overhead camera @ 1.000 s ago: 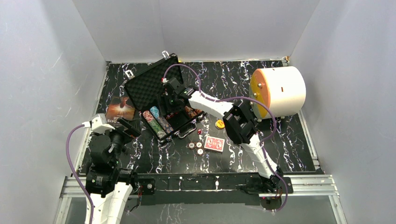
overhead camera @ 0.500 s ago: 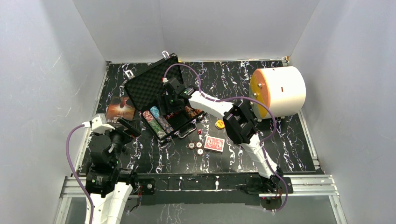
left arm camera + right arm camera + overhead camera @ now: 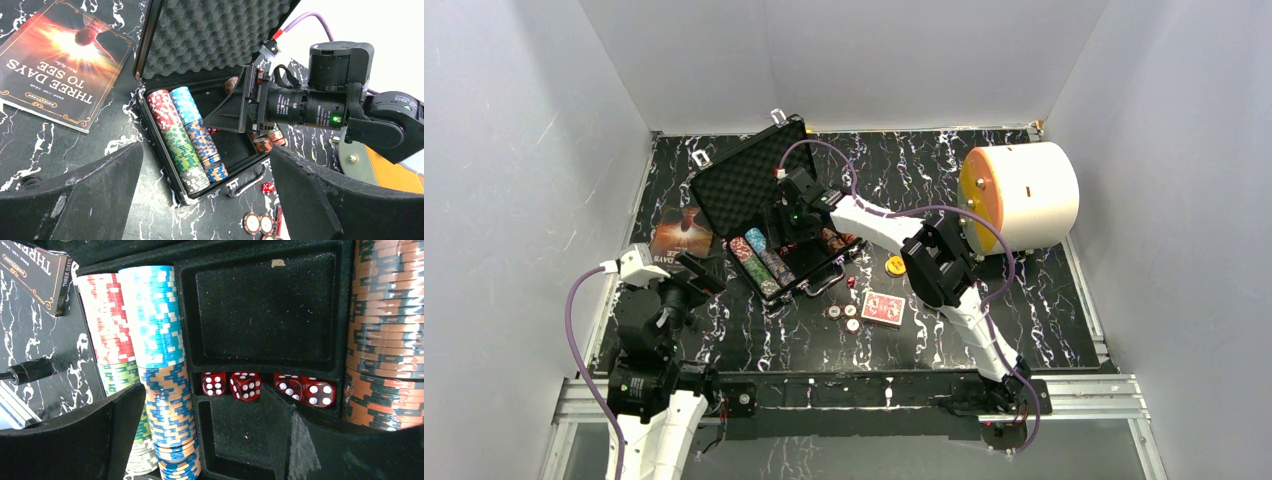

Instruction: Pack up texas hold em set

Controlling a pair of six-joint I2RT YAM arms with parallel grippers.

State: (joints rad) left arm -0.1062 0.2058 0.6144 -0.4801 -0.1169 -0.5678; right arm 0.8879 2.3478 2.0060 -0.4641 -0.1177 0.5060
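Okay, my right claw [image 3: 200, 405] spread above dice [image 3: 245, 386] in case [image 3: 744, 185], left claw [image 3: 206, 149] spread, empty; next I'd grab loose die [image 3: 267, 188].

I see egg-crate foam [image 3: 215, 35] lining the case lid, a matt flocked tray [image 3: 265, 305], glossy translucent red dice [image 3: 245, 386], a shiny metal handle [image 3: 250, 178], a glossy paper booklet [image 3: 60, 65] and a polished marble-look table [image 3: 30, 135].

Black marble table [image 3: 1024, 300]: open case [image 3: 724, 185], booklet [image 3: 686, 228], cylinder [image 3: 1034, 195], red card deck [image 3: 883, 308], loose chips [image 3: 844, 317], die [image 3: 850, 283].
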